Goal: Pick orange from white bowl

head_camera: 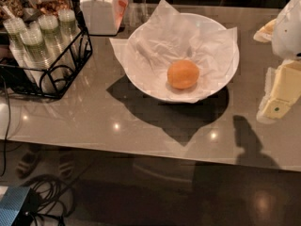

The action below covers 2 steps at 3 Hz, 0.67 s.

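Note:
The orange [183, 74] lies in the middle of the white bowl [221, 34], on the crumpled white paper that lines it. The bowl stands on the grey table, right of centre. My gripper [269, 69] is at the right edge of the view, to the right of the bowl and apart from it. Its two pale yellow fingers [281, 91] stand apart with nothing between them, so it is open and empty. Part of the gripper is cut off by the frame edge.
A black wire rack [56, 74] with stacked clear cups stands at the left. A white lidded jar [99, 11] stands behind the bowl to the left. The table's front edge [141, 149] runs below the bowl, with floor and cables beneath.

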Available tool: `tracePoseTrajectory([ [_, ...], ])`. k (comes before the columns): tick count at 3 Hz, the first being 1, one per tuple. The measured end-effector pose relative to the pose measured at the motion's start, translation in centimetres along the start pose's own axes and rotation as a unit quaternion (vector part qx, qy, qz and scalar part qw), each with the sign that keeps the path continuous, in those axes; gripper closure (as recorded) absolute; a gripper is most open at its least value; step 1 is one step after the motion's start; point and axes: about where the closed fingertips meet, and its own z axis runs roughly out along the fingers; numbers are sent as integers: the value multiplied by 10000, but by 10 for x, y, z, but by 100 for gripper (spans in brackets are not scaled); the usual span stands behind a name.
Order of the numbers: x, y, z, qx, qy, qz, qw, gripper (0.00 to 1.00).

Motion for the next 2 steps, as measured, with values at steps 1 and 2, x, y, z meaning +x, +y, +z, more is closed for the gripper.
tracePoseTrajectory([
  [1,0,0,0,1,-2,0,10000,0],
  [2,-6,-6,-3,103,-170,-20,9998,0],
])
